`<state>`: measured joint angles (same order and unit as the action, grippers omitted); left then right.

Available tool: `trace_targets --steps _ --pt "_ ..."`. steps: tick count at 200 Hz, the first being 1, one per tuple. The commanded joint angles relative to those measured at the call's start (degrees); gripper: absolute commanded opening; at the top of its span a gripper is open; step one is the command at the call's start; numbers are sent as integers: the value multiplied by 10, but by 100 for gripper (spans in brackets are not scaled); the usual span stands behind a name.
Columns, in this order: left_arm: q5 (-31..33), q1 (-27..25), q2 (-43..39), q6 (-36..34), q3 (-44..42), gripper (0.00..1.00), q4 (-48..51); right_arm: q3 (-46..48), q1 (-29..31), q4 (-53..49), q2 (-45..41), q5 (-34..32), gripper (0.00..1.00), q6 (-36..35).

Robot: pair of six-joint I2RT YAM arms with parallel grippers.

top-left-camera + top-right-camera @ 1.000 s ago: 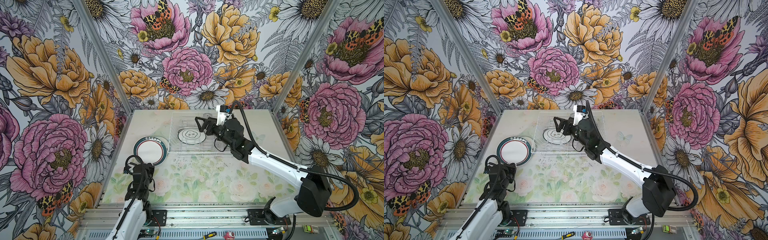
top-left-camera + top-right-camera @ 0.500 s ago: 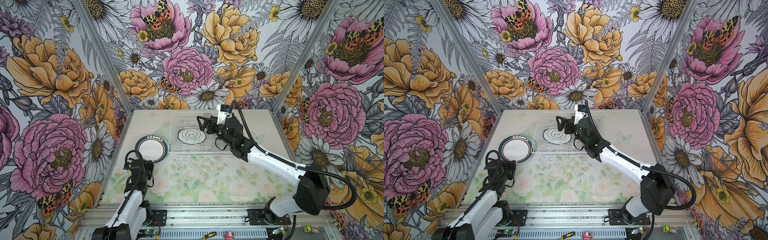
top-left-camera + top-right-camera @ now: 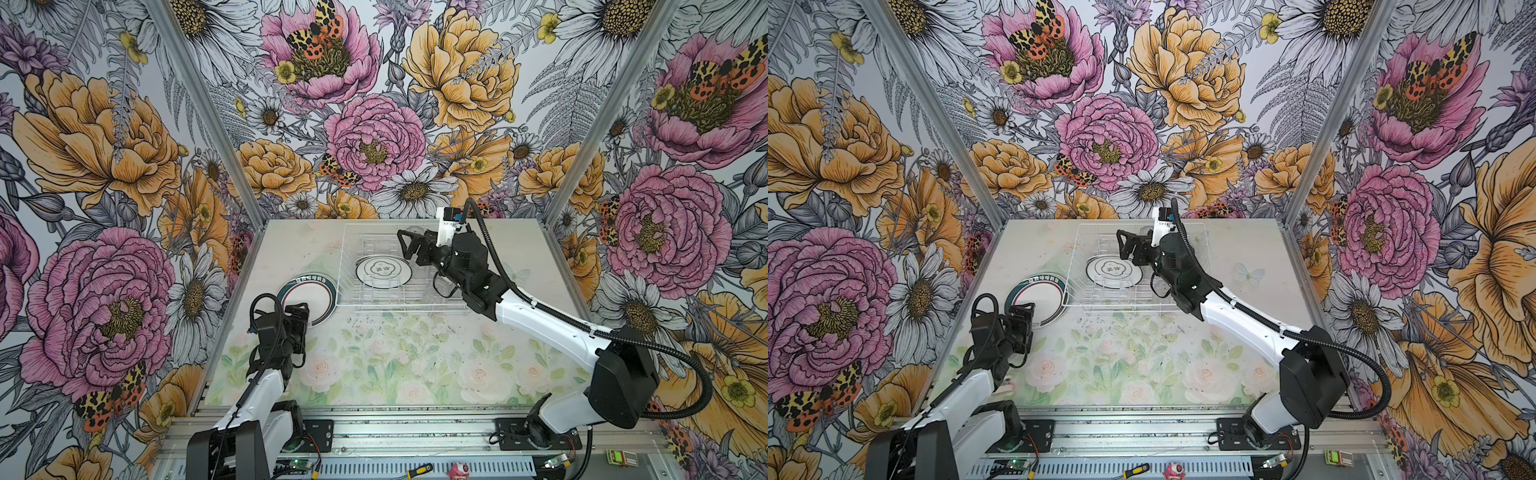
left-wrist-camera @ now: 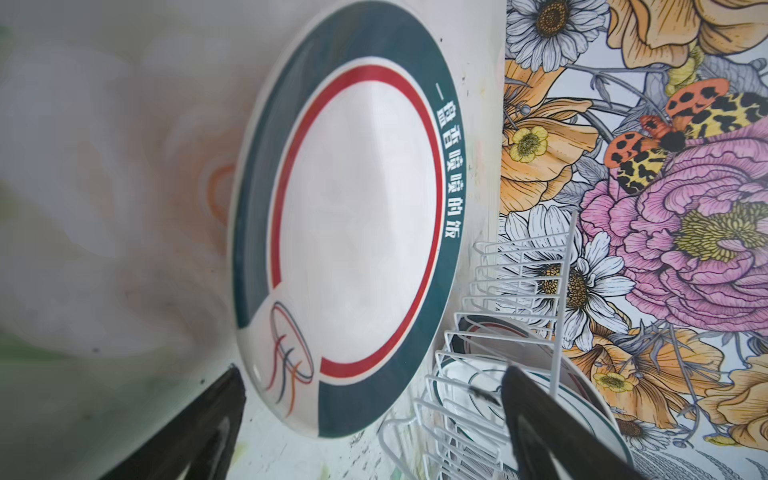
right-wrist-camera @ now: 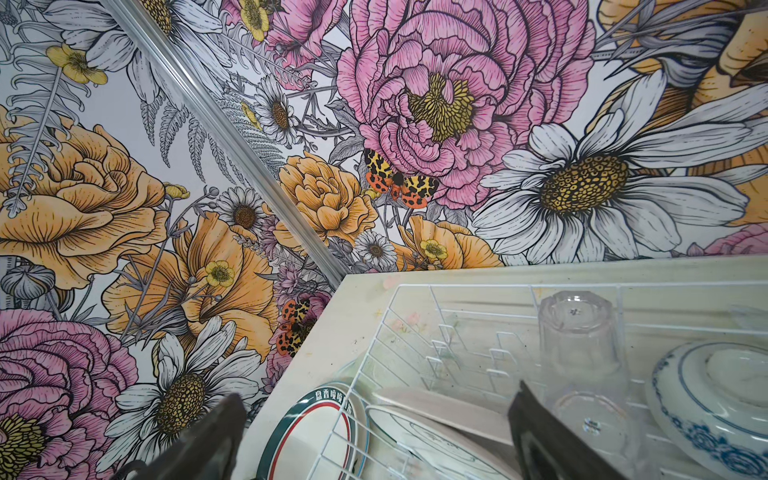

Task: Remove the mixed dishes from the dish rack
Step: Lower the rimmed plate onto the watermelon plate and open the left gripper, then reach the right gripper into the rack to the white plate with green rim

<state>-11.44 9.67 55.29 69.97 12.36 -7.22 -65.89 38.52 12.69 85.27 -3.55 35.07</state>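
The white wire dish rack (image 3: 395, 306) (image 3: 1121, 306) stands at the back of the table. In it lie a white plate with a line drawing (image 3: 383, 270) (image 5: 419, 436), an upturned clear tumbler (image 5: 577, 332), a second glass (image 5: 594, 424) and a white bowl with blue pattern (image 5: 715, 407). A dark‑rimmed plate (image 3: 309, 297) (image 3: 1038, 301) (image 4: 353, 216) lies flat on the table left of the rack. My left gripper (image 3: 297, 316) (image 4: 370, 419) is open at that plate's near rim, holding nothing. My right gripper (image 3: 405, 246) (image 5: 374, 432) hovers open over the rack, empty.
Flowered walls close in the table on the left, back and right. My right arm (image 3: 540, 320) stretches diagonally over the table's right half and covers the rack's right end in both top views. A metal rail (image 3: 395, 432) runs along the front edge.
My left gripper has gone from shut to open at the plate's near rim and edged forward. The plate on the table has shifted slightly right. The right arm has barely moved.
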Motion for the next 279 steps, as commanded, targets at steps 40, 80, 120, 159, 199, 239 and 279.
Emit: trace_targets --steps 40,80,120,159,199,239,279 --pt "-35 4 3 -16 27 99 32 9 -9 -1 5 -10 99 0" --pt "-55 1 3 -59 55 99 45 4 -30 -28 5 31 99 -46" --pt "-66 -1 1 -97 73 99 53 -30 -42 -135 20 57 98 -116" --pt "-74 -12 -3 -107 62 99 52 -45 -46 -179 40 81 96 -129" --pt "-68 -20 -14 -97 36 99 40 -53 -46 -184 57 93 95 -121" --pt "-55 -33 -21 -105 36 99 53 -65 -46 -205 77 93 95 -129" --pt "-69 -44 -30 -130 55 99 50 -90 -46 -227 108 122 91 -172"
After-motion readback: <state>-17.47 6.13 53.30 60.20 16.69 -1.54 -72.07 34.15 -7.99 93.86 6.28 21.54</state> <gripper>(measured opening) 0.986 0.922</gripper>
